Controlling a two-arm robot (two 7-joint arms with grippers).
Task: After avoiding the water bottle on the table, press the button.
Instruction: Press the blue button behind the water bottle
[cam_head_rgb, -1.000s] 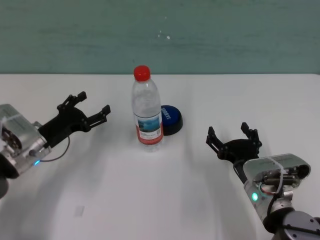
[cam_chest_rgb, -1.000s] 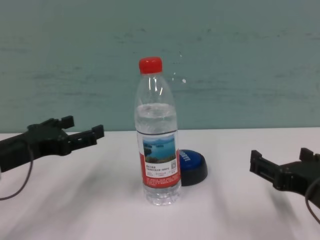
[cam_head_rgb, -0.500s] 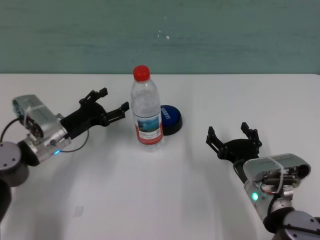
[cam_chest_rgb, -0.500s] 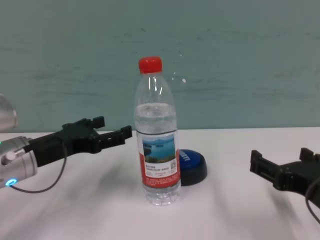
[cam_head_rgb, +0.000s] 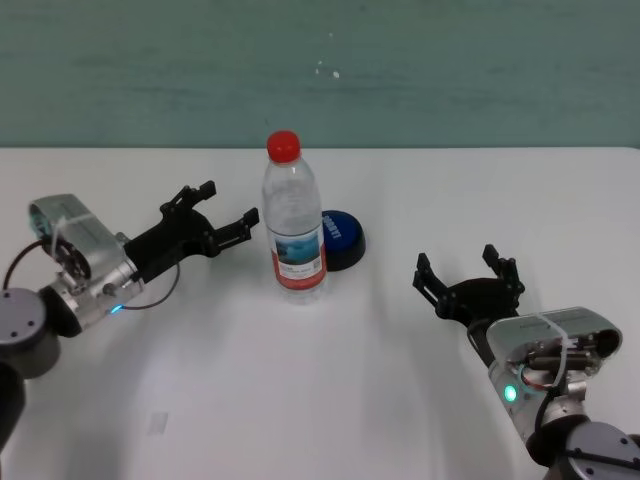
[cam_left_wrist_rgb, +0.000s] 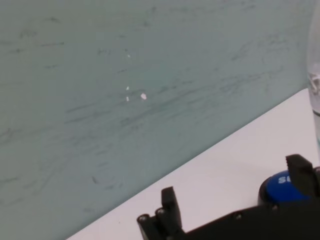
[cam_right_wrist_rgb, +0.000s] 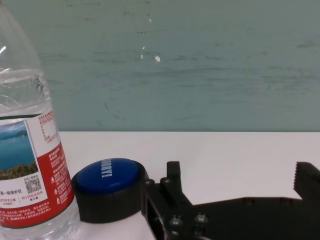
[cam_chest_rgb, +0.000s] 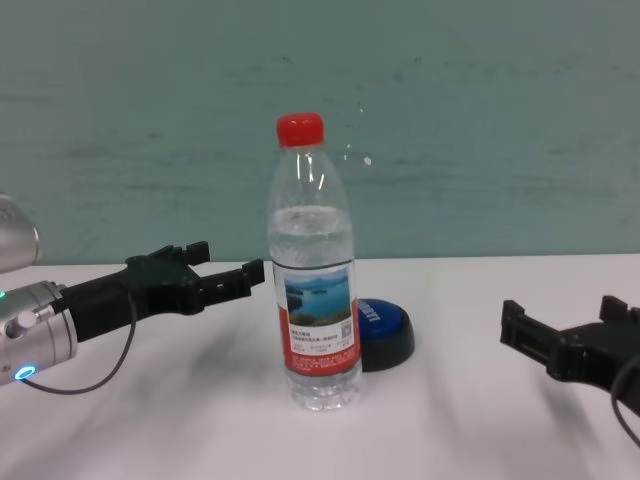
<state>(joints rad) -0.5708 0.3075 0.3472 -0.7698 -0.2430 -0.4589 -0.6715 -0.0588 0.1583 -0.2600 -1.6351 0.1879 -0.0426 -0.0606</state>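
Left gripper (cam_head_rgb: 228, 213) has advanced, spread, just beside water bottle (cam_head_rgb: 294, 225); button (cam_head_rgb: 342, 238) behind.

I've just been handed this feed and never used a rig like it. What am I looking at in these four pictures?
A two-armed robot at a white table. One picture looks down from its head, one from its chest, and one from each wrist. A water bottle stands upright mid-table, with a blue button just behind it towards the robot's right. The left gripper is open, beside the bottle and apart from it. The right gripper is open too, farther off. Neither holds anything.
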